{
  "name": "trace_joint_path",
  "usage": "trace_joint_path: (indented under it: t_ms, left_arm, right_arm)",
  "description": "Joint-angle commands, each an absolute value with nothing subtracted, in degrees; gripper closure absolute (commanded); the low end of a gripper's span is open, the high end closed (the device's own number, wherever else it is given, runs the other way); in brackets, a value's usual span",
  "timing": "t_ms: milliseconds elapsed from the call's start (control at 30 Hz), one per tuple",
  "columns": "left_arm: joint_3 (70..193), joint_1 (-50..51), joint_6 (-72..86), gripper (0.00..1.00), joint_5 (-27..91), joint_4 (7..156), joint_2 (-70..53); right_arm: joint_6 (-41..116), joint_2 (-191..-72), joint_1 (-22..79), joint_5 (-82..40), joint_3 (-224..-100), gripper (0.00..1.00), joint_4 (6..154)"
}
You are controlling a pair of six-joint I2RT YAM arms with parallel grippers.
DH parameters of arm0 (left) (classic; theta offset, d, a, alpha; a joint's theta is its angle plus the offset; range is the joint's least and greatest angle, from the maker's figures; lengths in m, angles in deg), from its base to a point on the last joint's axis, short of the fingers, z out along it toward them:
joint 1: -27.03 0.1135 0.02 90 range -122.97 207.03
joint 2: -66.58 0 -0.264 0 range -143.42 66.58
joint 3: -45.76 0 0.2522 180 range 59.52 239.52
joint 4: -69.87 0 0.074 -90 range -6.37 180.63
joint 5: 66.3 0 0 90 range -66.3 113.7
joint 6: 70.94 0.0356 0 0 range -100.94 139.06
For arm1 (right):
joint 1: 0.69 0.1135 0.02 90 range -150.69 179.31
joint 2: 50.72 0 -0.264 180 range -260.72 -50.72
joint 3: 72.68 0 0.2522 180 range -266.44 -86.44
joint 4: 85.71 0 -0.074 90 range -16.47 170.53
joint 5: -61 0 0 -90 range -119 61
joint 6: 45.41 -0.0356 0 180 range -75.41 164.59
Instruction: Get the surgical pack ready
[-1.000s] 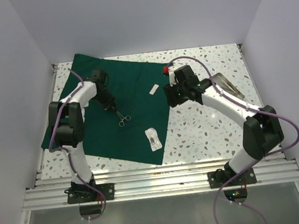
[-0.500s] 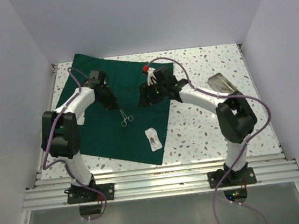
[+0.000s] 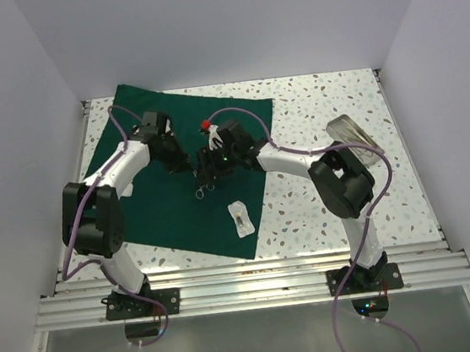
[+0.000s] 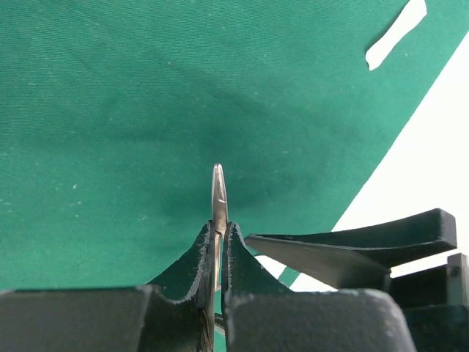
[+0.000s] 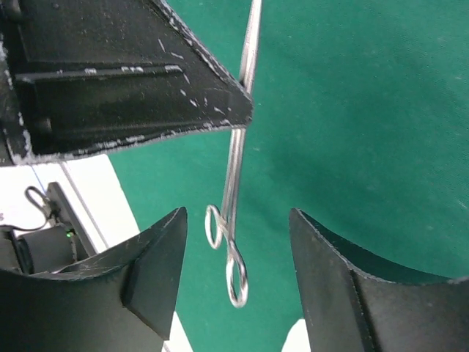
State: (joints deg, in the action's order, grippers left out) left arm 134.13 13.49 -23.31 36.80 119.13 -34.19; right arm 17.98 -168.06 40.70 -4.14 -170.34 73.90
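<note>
The dark green drape (image 3: 166,205) lies flat on the table's left half and fills the left wrist view (image 4: 110,110). My left gripper (image 3: 183,162) is shut on the tip end of steel forceps (image 4: 218,187) and holds them slanting above the cloth. Their ring handles (image 5: 229,257) hang free between the fingers of my right gripper (image 5: 238,249), which is open and not touching them. In the top view my right gripper (image 3: 207,171) sits close against the left one, with the rings (image 3: 199,192) just below.
A small white packet (image 3: 240,218) lies on the drape near its right edge. A white strip (image 4: 396,33) lies on the cloth beyond my left gripper. A shallow metal tray (image 3: 351,133) stands at the right on the speckled tabletop (image 3: 311,99).
My right arm has swung left from the bare table over the drape, and its open jaws now flank the forceps' rings. My left gripper, still holding the forceps, shifted slightly right.
</note>
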Motion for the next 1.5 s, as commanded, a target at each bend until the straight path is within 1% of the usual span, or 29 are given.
trace_joint_path:
  t_ms: [0,67,100,133,167,200,233,267,333,367,400,467,500,567,600,633,700,733,767,833,900,1033,1200,1300,1467]
  left_arm:
    - [133.7,13.1,-23.3,1.0,38.3,117.2,-31.6]
    - [133.5,13.0,-23.5,1.0,38.6,117.0,-31.4]
    - [133.3,12.9,-23.7,1.0,39.2,116.5,-31.2]
    - [133.1,12.9,-23.7,1.0,39.4,116.3,-31.2]
    - [133.0,12.9,-23.7,1.0,39.8,116.1,-31.2]
    - [133.0,12.9,-23.7,1.0,40.6,115.5,-31.0]
    - [133.0,12.9,-23.5,1.0,41.2,115.1,-30.8]
    - [133.3,12.9,-22.9,0.96,41.3,114.9,-30.6]
    - [134.6,12.9,-22.1,0.76,38.8,116.0,-29.8]
    - [135.6,13.0,-20.2,0.65,36.6,116.4,-29.4]
    - [136.2,13.0,-19.2,0.61,35.2,117.5,-29.1]
    - [137.1,13.1,-16.1,0.58,31.9,118.3,-27.5]
    - [137.1,13.4,-15.1,0.58,31.3,118.3,-26.4]
    - [136.9,13.4,-12.9,0.56,29.8,118.5,-25.6]
    - [136.9,13.4,-12.3,0.55,28.9,118.7,-25.3]
    - [136.9,13.4,-11.7,0.55,29.0,118.7,-25.3]
    - [136.4,13.4,-10.2,0.55,29.4,119.5,-25.7]
    - [136.2,13.4,-9.9,0.55,29.6,120.0,-26.0]
    - [135.5,13.4,-9.2,0.55,30.0,120.3,-26.1]
    - [134.6,13.4,-8.7,0.56,30.6,120.3,-26.1]
    - [133.9,13.4,-8.4,0.57,31.3,120.5,-25.9]
    - [134.2,13.4,-6.9,0.58,31.4,121.4,-25.4]
    - [133.7,13.4,-6.2,0.59,31.0,121.3,-26.1]
    - [133.3,13.5,-5.6,0.59,30.7,121.1,-25.9]
    - [131.1,14.6,-4.9,0.59,30.6,120.8,-25.1]
  right_arm:
    - [15.5,-168.7,41.4,-2.5,-172.0,0.4,78.2]
    - [15.2,-168.8,41.5,-2.3,-171.8,0.48,78.8]
    - [15.2,-169.0,41.5,-2.0,-171.9,0.54,78.9]
    - [15.2,-169.1,41.6,-1.8,-172.0,0.66,78.8]
    - [15.2,-169.3,41.5,-1.8,-172.0,0.73,78.6]
    - [15.3,-169.3,41.4,-1.9,-172.1,0.88,78.7]
    - [15.4,-169.2,41.4,-1.6,-172.0,0.94,78.6]
    - [15.7,-168.9,41.5,-1.6,-171.9,1.0,78.3]
    - [17.1,-167.8,41.1,-2.5,-171.2,1.0,76.0]
    - [18.6,-166.1,40.6,-4.5,-170.7,1.0,75.0]
    - [19.5,-165.2,40.1,-6.3,-169.9,1.0,73.7]
    - [23.3,-163.3,37.5,-9.5,-170.1,1.0,66.1]
    - [28.3,-161.3,35.2,-14.3,-170.6,1.0,59.6]
    - [33.6,-158.7,32.6,-20.4,-170.5,1.0,54.5]
    - [38.4,-156.2,29.7,-27.1,-170.4,1.0,50.2]
    - [40.6,-155.3,28.0,-31.2,-170.5,1.0,48.0]
    - [48.0,-153.6,23.2,-37.5,-169.8,1.0,44.9]
    - [50.3,-152.7,21.6,-44.6,-169.5,1.0,44.2]
    - [54.7,-152.3,20.1,-47.3,-169.3,1.0,43.5]
    - [57.9,-151.5,15.7,-54.7,-168.0,1.0,43.9]
    - [62.3,-151.1,11.3,-57.8,-166.2,1.0,46.1]
    - [66.5,-153.5,7.0,-61.1,-164.5,1.0,48.3]
    - [73.0,-160.3,6.5,-67.8,-166.9,1.0,50.4]
    - [74.3,-163.4,5.6,-69.5,-170.0,1.0,49.9]
    - [76.8,-166.8,5.4,-72.9,-171.6,1.0,50.7]
